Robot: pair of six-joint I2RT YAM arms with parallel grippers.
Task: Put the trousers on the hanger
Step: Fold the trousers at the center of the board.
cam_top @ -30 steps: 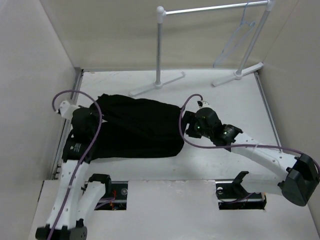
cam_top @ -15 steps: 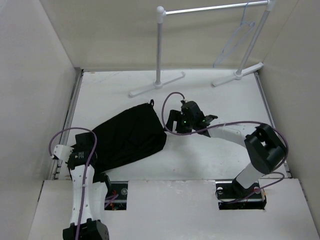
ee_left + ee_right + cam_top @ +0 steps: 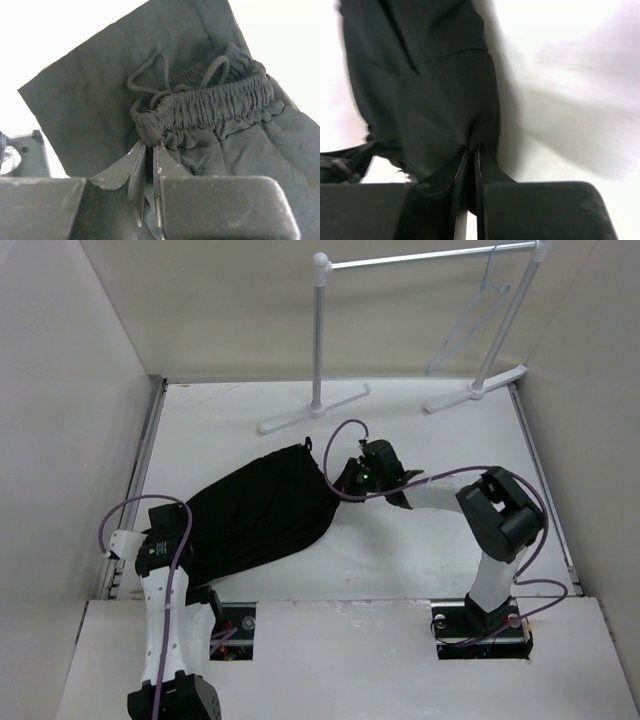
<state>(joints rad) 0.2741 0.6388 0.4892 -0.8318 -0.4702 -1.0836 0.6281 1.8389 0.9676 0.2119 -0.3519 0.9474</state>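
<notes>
Matt black cloth trousers (image 3: 255,520), braided cord drawstring (image 3: 150,82); smooth white table (image 3: 430,435)

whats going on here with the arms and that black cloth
Two robot arms are handling a pair of black trousers lying on the table. The left gripper is pinched on one end of the elastic waistband; the right gripper is pinched on cloth at the opposite end. The hanger hangs on the rack at the back, not yet touched.

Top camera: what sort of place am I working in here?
Probably a robot test cell, not a home: a white table boxed in by plain walls, a small garment rack with one hanger, and trousers pinched by the left gripper and right gripper.
</notes>
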